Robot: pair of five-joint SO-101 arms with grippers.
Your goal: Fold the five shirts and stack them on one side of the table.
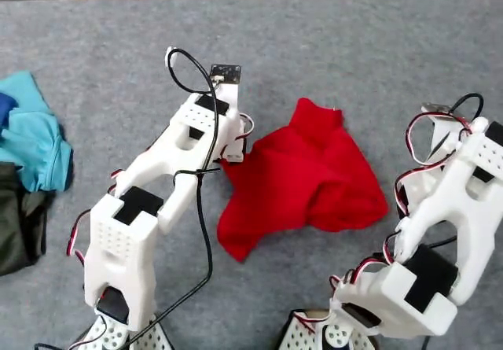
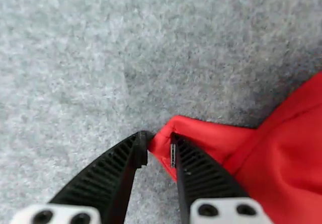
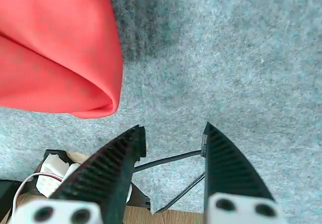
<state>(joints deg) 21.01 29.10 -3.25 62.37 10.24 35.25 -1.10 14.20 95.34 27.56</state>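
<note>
A crumpled red shirt (image 1: 302,177) lies in the middle of the grey table (image 1: 354,59). My left gripper (image 1: 233,155) is at the shirt's left corner. In the left wrist view that gripper (image 2: 159,146) is closing on the red shirt's corner (image 2: 168,131), which lies between the black fingertips. The right arm (image 1: 448,208) stands beside the shirt's right edge. My right gripper (image 3: 171,138) hangs open over bare table just off the red shirt's rounded edge (image 3: 75,73), with nothing between its fingers.
A heap of other shirts sits at the table's left edge: teal (image 1: 35,141), blue (image 1: 5,106) and dark ones (image 1: 20,224). Cables and an arm base (image 3: 55,171) lie near the table's front edge.
</note>
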